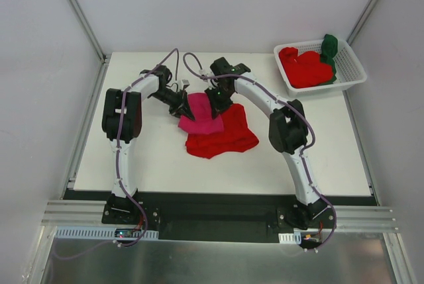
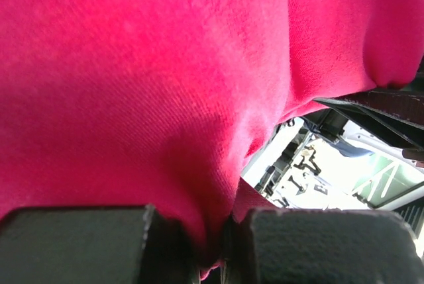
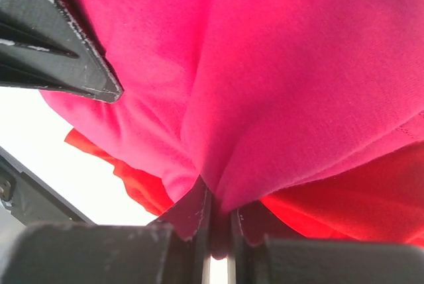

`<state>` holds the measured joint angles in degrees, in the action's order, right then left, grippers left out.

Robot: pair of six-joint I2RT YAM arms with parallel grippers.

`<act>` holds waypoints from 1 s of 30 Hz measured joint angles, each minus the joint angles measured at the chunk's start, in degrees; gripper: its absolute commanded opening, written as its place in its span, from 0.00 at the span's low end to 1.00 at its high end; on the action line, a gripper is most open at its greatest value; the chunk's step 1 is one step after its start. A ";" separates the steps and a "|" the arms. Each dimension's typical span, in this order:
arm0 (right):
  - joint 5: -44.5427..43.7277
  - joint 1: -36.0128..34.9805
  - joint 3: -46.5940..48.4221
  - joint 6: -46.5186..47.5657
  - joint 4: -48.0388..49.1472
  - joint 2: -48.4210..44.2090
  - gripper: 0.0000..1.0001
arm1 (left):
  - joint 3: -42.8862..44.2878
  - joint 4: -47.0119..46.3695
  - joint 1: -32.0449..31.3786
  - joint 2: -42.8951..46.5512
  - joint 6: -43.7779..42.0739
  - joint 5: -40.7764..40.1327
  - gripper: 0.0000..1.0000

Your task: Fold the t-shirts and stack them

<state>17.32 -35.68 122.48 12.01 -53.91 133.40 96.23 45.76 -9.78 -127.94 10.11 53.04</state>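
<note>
Top view: pink shirt (image 1: 199, 117) bunched mid-surface, lapping over a red shirt (image 1: 222, 137) at its 5 o'clock. Spare shirts (image 1: 306, 65) sit in the basket (image 1: 351, 81) at 2 o'clock. We judge the cloth light, limp and grippy, best pinched at a hem.
Left wrist: left fingers (image 2: 79, 244) nearly closed, pinching a pink fold.
Right wrist: right fingers (image 3: 86, 254) likewise clamped on pink cloth.

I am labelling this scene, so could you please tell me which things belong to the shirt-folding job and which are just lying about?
Job:
magenta t-shirt
red t-shirt, loose on the table
basketed red t-shirts
dark green t-shirt

Lying about:
white slotted basket
</note>
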 measured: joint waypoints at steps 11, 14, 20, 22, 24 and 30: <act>-0.63 -0.15 -0.02 0.96 -0.42 -2.93 0.01 | -0.02 0.66 0.00 4.70 -0.04 0.50 0.00; -0.61 -0.20 -0.04 1.22 -0.42 -2.95 0.01 | -0.44 0.76 0.00 5.75 -0.26 0.50 0.00; -0.63 -0.50 -0.50 2.25 -0.39 -2.95 0.04 | -0.92 0.94 -0.04 6.80 -0.59 0.48 0.00; -0.85 -0.59 -0.50 2.49 -0.39 -2.95 0.03 | -1.01 1.03 -0.04 6.99 -0.68 0.48 0.00; -1.05 -0.74 -0.50 2.67 -0.39 -2.95 0.06 | -1.09 1.07 -0.04 7.23 -0.70 0.48 0.00; -1.62 -1.09 -0.50 3.06 -0.37 -2.95 0.25 | -1.14 1.25 -0.04 7.74 -0.76 0.48 0.00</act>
<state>15.70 -36.77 121.97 15.07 -54.28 130.45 95.09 47.00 -9.82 -120.20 9.34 53.52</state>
